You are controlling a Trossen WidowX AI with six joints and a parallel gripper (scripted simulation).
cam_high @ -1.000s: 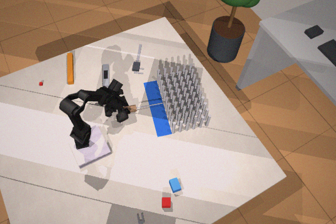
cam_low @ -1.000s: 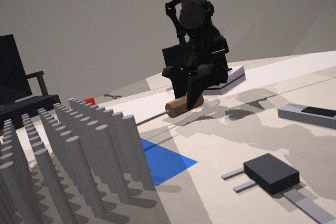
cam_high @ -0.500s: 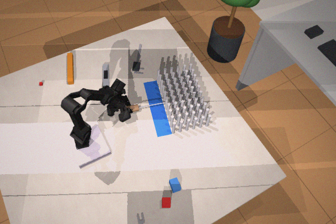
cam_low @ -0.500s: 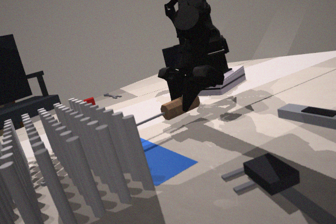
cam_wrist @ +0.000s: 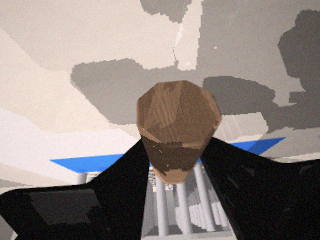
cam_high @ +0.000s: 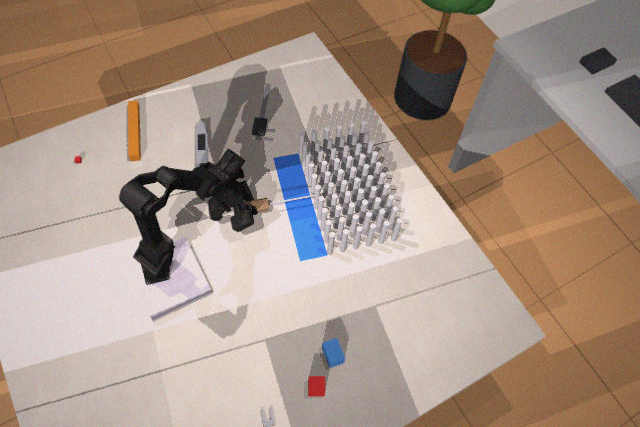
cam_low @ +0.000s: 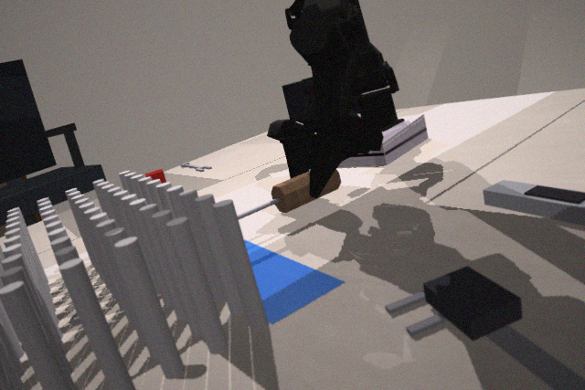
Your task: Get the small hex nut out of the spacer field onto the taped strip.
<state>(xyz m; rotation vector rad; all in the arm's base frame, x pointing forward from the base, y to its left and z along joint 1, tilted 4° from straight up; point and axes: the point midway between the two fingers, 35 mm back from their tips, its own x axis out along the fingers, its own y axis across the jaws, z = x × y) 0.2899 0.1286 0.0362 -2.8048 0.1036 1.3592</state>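
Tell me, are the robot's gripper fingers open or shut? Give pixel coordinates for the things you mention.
Shut on the tool's wooden handle (cam_high: 262,204) (cam_low: 296,191) (cam_wrist: 177,112): the exterior view shows the dark fingers pressed against its sides.

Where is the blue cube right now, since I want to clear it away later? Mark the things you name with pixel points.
In the top view, the blue cube (cam_high: 333,352) sits below the metal spacers (cam_high: 330,244) (cam_low: 188,272), just above the red cube (cam_high: 316,386).
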